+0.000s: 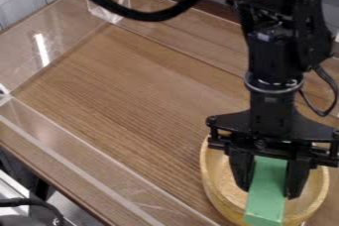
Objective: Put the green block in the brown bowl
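My black gripper (269, 175) hangs straight down over the brown bowl (215, 188) at the lower right. Its two fingers are shut on the green block (267, 195), which stands on end between them with its lower end above the bowl. The block does not touch the bowl's bottom. Only the bowl's left rim and part of its right rim show around the gripper.
The wooden table (133, 91) is fenced by low clear plastic walls (54, 136) along the left and front. A clear folded stand (106, 10) sits at the back left. A dark cable runs along the right side near the arm.
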Tool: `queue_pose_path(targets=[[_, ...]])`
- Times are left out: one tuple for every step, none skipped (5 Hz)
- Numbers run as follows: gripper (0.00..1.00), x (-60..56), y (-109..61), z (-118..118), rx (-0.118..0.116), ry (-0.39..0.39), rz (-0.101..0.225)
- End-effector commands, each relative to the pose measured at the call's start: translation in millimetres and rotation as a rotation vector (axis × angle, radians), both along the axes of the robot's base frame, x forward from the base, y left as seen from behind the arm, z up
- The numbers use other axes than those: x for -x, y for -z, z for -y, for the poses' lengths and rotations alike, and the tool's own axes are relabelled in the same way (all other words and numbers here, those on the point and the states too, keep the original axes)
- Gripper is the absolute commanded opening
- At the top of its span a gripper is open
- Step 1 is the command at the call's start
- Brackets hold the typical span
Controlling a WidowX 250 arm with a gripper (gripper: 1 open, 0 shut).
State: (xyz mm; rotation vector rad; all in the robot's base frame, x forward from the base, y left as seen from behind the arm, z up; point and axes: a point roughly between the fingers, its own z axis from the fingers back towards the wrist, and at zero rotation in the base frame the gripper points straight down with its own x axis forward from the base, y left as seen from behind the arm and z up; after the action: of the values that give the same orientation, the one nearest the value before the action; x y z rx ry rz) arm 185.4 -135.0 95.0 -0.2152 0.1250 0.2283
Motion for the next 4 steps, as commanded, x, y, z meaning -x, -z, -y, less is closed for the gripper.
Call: queue_pose_path(targets=[[0.00,-1.3,-13.3,-0.6,0.029,0.003,0.047],[0.00,0.5,-14.3,-1.5,0.034,0.009,0.046],[0.00,2.4,-16.5,-2.3,0.041,0.013,0.042],[0.00,4.1,-19.2,-3.0,0.047,0.017,0.039]])
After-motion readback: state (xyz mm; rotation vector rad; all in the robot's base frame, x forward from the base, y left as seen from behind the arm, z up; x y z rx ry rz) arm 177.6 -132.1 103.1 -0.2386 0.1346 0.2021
